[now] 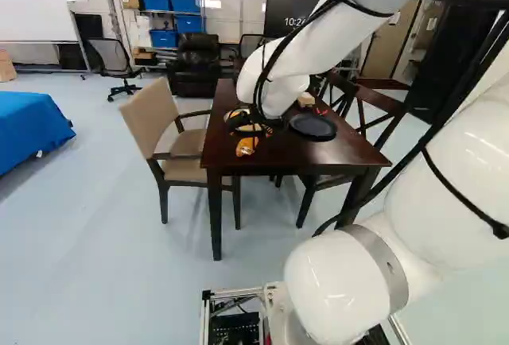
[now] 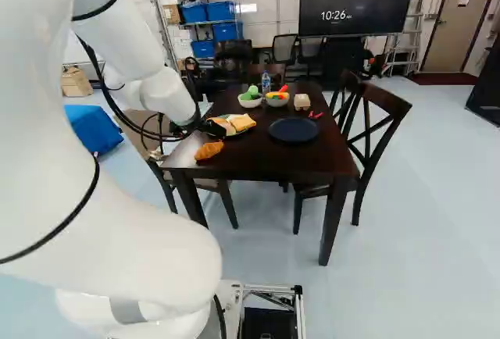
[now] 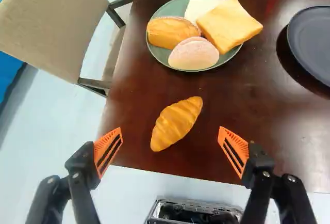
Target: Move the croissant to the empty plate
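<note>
We saw the croissant (image 3: 177,123) lying on the desk (image 3: 247,100), near its corner, between the green plate (image 3: 166,10) and our robot's base. The jaws stood wide open, holding nothing; both orange pads (image 3: 104,142) were apart from the croissant. In the wrist view we had only part of the dark plate (image 3: 315,38), the rest being cut off; the right base view showed it whole, flat on the desk. The arm (image 1: 298,63) hid much of the green plate from us in the left base view, where the jaws were hard to make out. Breads (image 3: 229,25) covered much of that plate. We could not tell all that the bowls (image 2: 250,103) held.
</note>
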{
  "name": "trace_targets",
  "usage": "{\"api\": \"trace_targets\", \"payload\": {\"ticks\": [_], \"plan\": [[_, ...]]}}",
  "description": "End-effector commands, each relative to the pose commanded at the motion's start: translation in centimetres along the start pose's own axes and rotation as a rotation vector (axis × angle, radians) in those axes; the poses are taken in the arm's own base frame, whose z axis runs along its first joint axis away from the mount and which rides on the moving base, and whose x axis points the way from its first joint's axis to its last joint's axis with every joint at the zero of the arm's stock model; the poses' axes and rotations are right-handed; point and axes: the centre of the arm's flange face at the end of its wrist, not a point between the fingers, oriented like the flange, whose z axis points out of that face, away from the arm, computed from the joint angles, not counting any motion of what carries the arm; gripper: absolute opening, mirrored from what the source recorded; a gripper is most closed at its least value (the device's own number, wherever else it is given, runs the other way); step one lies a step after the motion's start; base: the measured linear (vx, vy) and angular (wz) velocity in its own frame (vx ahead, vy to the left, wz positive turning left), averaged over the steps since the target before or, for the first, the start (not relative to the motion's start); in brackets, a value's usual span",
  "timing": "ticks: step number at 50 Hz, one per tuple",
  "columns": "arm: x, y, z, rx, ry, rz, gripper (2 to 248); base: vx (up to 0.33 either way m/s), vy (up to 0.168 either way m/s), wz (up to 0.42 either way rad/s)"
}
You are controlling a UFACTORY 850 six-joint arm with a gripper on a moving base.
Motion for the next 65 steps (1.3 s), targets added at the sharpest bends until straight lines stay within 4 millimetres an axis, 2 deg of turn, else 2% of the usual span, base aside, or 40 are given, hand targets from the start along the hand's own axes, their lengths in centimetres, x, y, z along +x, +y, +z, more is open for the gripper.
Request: {"api": "trace_targets", "payload": {"ticks": [25,46,65], "plan": [[3.0,-2.1,-0.4,0.027,-0.101,-0.009,247,0.000,0.000,0.000],[6.7,-3.8,-0.5,0.038,-0.106,0.177,247,0.000,0.000,0.000],[7.3,-3.9,-2.8,0.039,-0.076,0.354,247,0.000,0.000,0.000]]}}
